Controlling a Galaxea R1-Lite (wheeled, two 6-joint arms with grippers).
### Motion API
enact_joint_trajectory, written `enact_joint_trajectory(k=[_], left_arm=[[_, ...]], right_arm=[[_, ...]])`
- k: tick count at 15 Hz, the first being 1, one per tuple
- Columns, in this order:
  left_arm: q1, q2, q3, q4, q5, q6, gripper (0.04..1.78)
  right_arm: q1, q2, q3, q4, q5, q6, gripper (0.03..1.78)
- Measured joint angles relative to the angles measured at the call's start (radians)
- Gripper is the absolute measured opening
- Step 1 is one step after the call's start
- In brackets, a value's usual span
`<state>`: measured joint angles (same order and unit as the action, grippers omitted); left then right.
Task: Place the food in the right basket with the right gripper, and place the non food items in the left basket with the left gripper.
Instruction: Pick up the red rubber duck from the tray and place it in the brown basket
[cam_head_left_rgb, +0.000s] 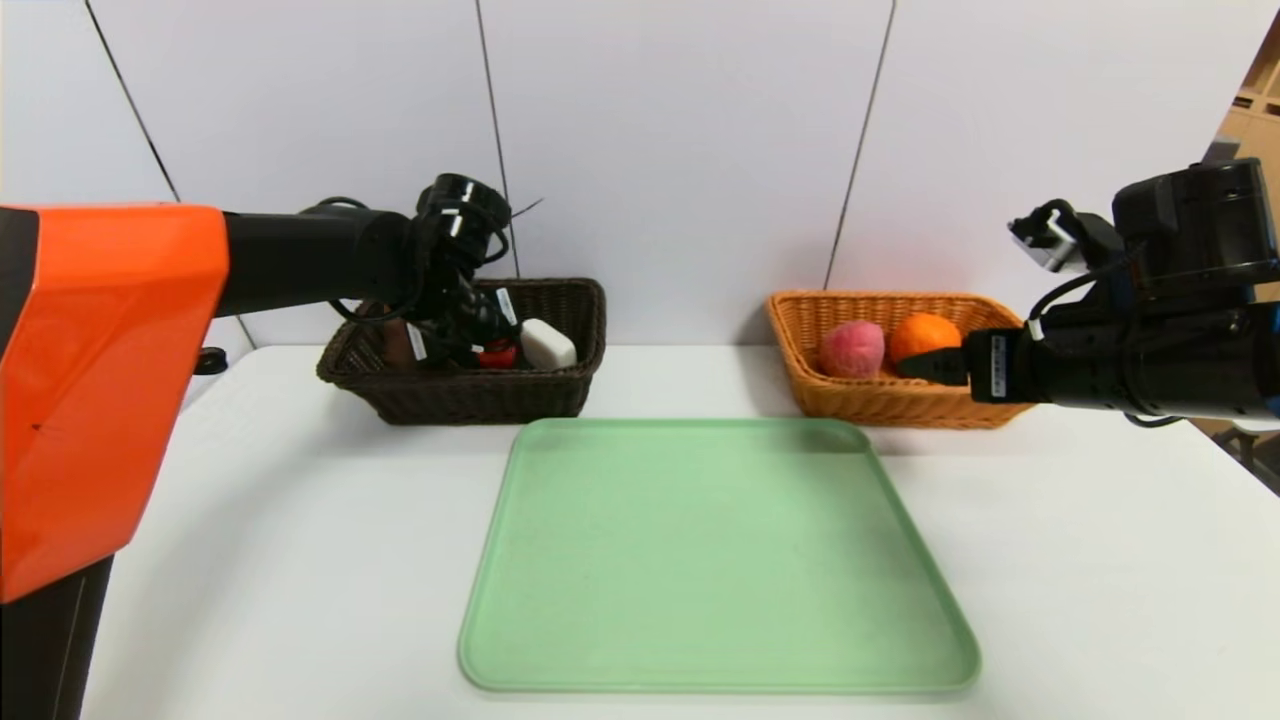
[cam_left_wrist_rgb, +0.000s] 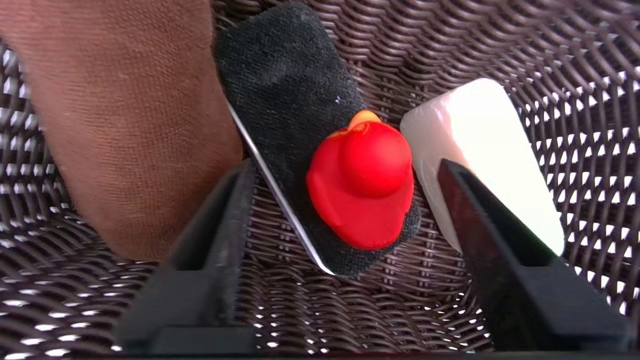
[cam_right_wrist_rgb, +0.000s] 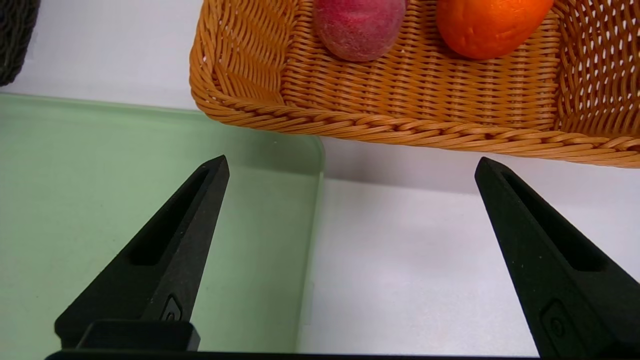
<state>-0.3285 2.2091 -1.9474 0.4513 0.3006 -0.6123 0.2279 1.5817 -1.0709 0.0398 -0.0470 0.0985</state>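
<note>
The left tool hangs inside the dark basket at the far left of the table, its two fingers spread apart with nothing clamped between them. Between and just beyond those fingers sits a red toy duck, free of both, resting on the near end of a black sponge pad. The duck's orange beak points away from the tool, along the pad, and the pad's long axis runs the same way, from the tool toward the basket's far wall, slightly slanted. A white bar of soap lies just beside the duck and touches or nearly touches it; its long axis runs roughly parallel to the pad, and one finger stands over its near end. On the duck's other side a brown cloth-covered thing fills that part of the basket, close against the pad's edge. The right tool hovers above the table just in front of the orange basket at the far right, its fingers wide apart and empty, over the far right corner of the green tray. In that basket a pink peach and an orange lie side by side, the peach to the left.
</note>
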Motion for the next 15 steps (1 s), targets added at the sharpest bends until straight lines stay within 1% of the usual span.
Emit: enact_joint_trajectory(k=[2, 4, 8, 10, 11, 13, 15], left_arm=[[0.0, -0.046, -0.002, -0.001, 0.016, 0.016, 1.41], [-0.003, -0.142, -0.003, -0.025, 0.022, 0.075, 1.48], [0.004, -0.386, -0.003, -0.074, 0.024, 0.236, 1.57], [0.008, -0.501, -0.002, -0.079, 0.025, 0.325, 1.6], [0.009, -0.553, 0.0, -0.073, 0.026, 0.347, 1.61], [0.002, -0.66, 0.024, -0.002, 0.031, 0.361, 1.63], [-0.002, -0.778, 0.124, 0.15, 0.037, 0.363, 1.65]], right_arm=[[-0.001, -0.01, -0.002, 0.0, -0.004, 0.0, 1.7], [-0.007, -0.022, -0.01, 0.0, -0.008, -0.001, 1.7], [-0.009, -0.066, -0.027, 0.0, -0.011, -0.004, 1.7], [-0.009, -0.095, -0.028, 0.0, -0.014, 0.001, 1.7], [-0.009, -0.112, -0.022, 0.004, -0.017, 0.001, 1.7], [-0.011, -0.156, -0.005, 0.043, -0.044, -0.003, 1.7], [-0.017, -0.214, 0.013, 0.146, -0.063, -0.007, 1.7]])
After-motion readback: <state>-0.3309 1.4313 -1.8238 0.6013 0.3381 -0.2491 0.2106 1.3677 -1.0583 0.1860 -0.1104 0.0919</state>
